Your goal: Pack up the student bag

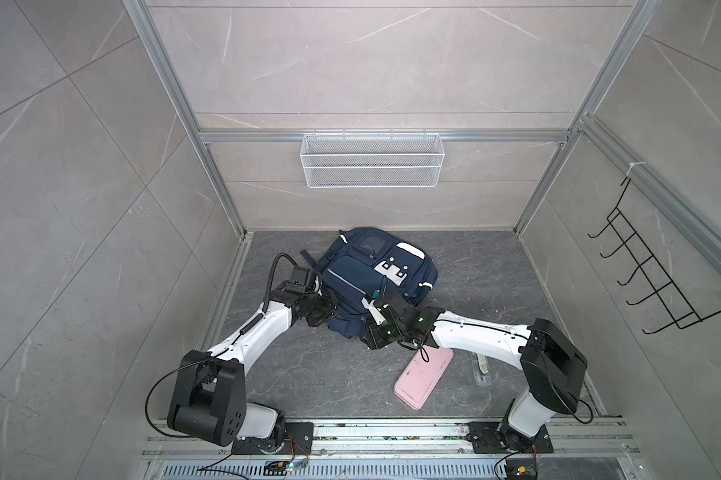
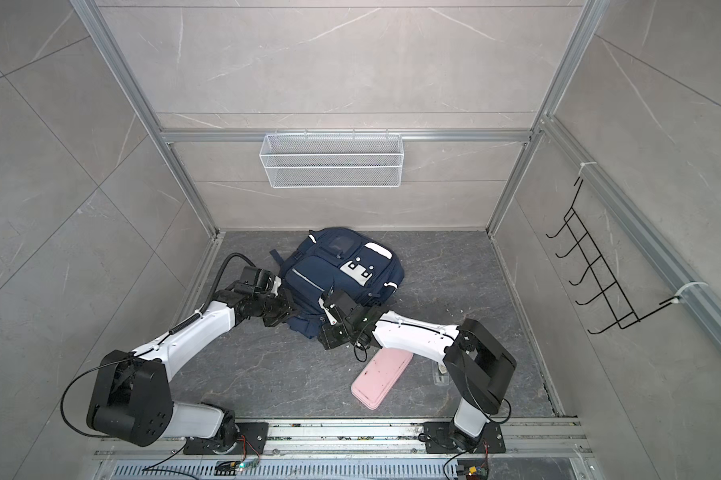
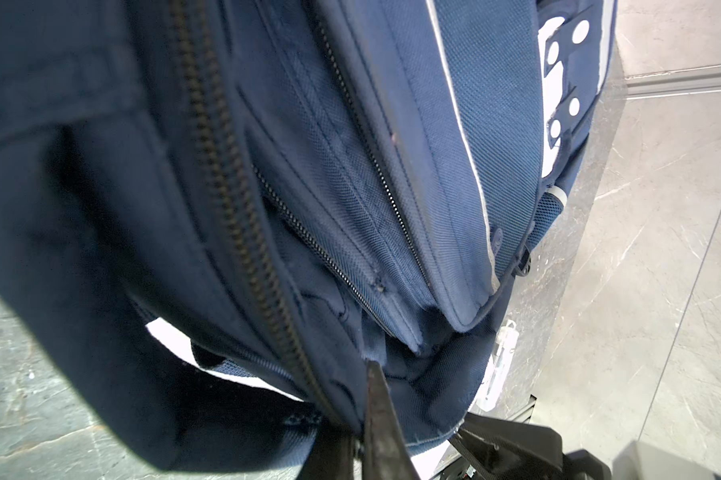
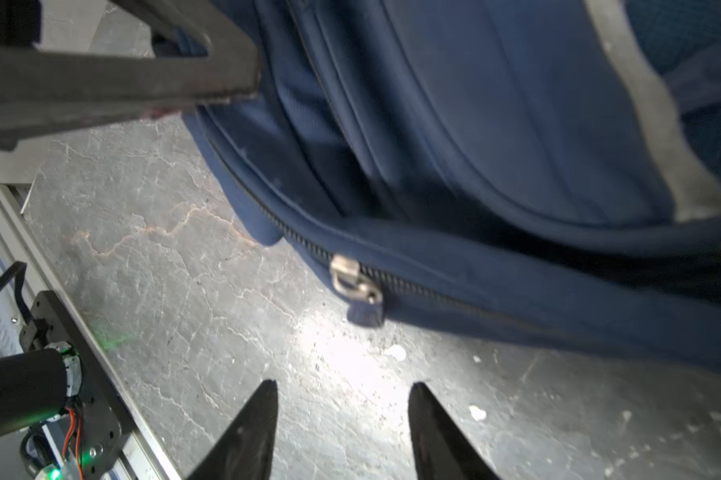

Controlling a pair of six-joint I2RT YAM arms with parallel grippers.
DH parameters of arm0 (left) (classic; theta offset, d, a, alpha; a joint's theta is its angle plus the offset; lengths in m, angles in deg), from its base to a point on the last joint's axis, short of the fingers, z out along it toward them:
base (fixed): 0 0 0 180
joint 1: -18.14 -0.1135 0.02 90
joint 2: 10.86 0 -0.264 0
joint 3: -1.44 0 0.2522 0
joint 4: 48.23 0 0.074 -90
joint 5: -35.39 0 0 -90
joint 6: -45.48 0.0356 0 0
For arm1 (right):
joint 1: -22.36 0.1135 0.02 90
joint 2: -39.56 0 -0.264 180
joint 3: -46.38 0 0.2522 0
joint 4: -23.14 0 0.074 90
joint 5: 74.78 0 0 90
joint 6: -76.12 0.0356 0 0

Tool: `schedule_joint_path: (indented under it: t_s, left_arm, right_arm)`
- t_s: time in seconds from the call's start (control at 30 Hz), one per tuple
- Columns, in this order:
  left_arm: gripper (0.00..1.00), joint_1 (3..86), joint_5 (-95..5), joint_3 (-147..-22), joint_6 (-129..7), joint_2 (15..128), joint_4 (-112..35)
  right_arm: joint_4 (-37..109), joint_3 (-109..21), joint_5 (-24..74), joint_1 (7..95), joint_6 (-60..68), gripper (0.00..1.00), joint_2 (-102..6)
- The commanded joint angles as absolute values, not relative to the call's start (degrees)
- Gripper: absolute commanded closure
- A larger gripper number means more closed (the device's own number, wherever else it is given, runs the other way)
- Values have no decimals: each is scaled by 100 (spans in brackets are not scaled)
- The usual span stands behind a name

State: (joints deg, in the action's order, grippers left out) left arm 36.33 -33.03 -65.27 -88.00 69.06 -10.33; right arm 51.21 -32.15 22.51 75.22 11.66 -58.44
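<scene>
Counted: one navy-blue fabric student bag [image 1: 350, 282], one flat pink oblong case [image 1: 421, 382] nearby. Clamping bag fabric with closed left gripper [image 3: 365, 415]; holding nothing between parted fingers of right gripper [image 4: 344, 386].

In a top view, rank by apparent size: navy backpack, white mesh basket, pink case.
1. Navy backpack: clearly largest.
2. White mesh basket: wide but narrower front to back.
3. Pink case: clearly smallest.

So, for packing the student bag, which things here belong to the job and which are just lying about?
Job: student bag; its zip pull; pink case and clear strip (perhaps a ruler), probably to be packed.
Lying about: white wire basket on the back wall; black hook rack on the side wall.
</scene>
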Motion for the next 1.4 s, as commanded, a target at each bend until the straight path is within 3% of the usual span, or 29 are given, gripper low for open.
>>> schedule_joint_path:
  t_s: [0.0, 0.37, 0.57, 0.9, 1.37]
  left_arm:
    - [100, 3686, -3053, -6664, -8793, 6607, -1087]
    - [100, 3739, -3073, -6634, -8828, 6493, -1060]
    - [100, 3739, -3092, -6607, -8811, 6428, -1033]
    - [100, 3712, -3197, -6733, -8680, 6482, -895]
    - [100, 2911, -3190, -6893, -8255, 6236, -426]
  right_arm:
    - [5044, -3407, 2069, 7535, 1222, 48, -5999]
    - [5213, -3819, 1638, 7527, 1066, 57, -6333]
    - [5255, -3902, 1641, 7527, 1029, 77, -6424]
    - [5336, -3491, 1550, 7527, 1007, 95, -6019]
    - [5764, -2844, 1136, 7140, 821, 100, -5469]
